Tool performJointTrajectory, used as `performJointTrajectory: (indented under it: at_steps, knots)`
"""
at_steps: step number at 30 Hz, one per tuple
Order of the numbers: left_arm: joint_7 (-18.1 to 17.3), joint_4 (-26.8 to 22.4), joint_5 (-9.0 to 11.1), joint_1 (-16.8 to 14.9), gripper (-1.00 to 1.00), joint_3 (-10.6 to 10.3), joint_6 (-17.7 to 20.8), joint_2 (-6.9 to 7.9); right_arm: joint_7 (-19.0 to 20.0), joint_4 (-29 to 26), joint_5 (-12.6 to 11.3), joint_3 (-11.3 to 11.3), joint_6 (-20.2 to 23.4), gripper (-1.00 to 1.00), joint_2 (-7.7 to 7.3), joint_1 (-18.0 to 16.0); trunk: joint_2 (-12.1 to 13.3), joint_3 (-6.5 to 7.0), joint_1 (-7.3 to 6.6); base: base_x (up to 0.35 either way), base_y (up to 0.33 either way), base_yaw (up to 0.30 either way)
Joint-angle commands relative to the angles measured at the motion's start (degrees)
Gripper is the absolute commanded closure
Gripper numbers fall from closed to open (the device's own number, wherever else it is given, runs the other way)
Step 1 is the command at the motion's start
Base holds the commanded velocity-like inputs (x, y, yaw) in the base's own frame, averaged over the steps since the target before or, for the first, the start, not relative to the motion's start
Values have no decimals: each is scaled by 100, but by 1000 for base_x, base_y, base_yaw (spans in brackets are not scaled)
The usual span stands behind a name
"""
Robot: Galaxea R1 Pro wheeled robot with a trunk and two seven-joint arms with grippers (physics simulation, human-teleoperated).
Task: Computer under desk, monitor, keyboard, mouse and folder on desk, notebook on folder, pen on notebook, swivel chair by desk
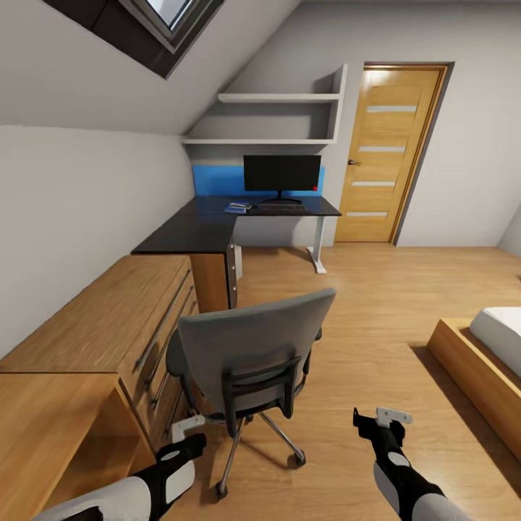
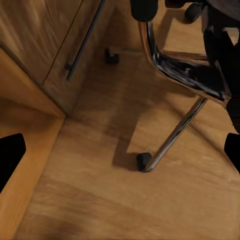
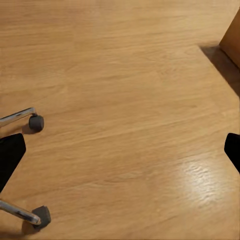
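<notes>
Both end effectors, left [image 1: 189, 427] and right [image 1: 383, 418], are held wide apart, empty, flanking the swivel chair [image 1: 250, 358]; no writing is legible anywhere.

Both arms wear smooth white-grey shells with black joint sections and a white inset panel near each wrist. The left tool [image 1: 189, 427] and right tool [image 1: 383, 417] have black bodies tipped with pale grey blocky fingers.

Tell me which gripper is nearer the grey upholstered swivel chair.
Left. The left gripper sits beside the grey upholstered swivel chair, by its chrome base; the right gripper hangs farther off over bare wood floor.
</notes>
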Motion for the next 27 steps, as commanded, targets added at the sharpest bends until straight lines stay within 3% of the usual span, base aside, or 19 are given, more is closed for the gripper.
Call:
performJointTrajectory:
  at_steps: [1, 5, 13, 27]
  knots:
    - [32, -11, 65, -25, -100, -38, -11, 19, -12, 27, 52, -30, -6, -100, 31, -26, -44, -24, 22, 0, 0, 0]
    - [30, -1, 102, -53, -100, -3, -5, 89, -6, 106, 49, -37, 1, -100, 106, -53, -205, -96, 110, 0, 0, 0]
    - [30, 21, 130, -62, -100, 7, -7, 144, -6, 270, 70, -28, 82, -100, 121, -62, -525, -239, 286, 0, 0, 0]
    - [18, 25, 127, -63, -100, -2, 27, 135, -12, 318, 76, -4, 266, -100, 139, -63, -1087, -491, 593, 0, 0, 0]
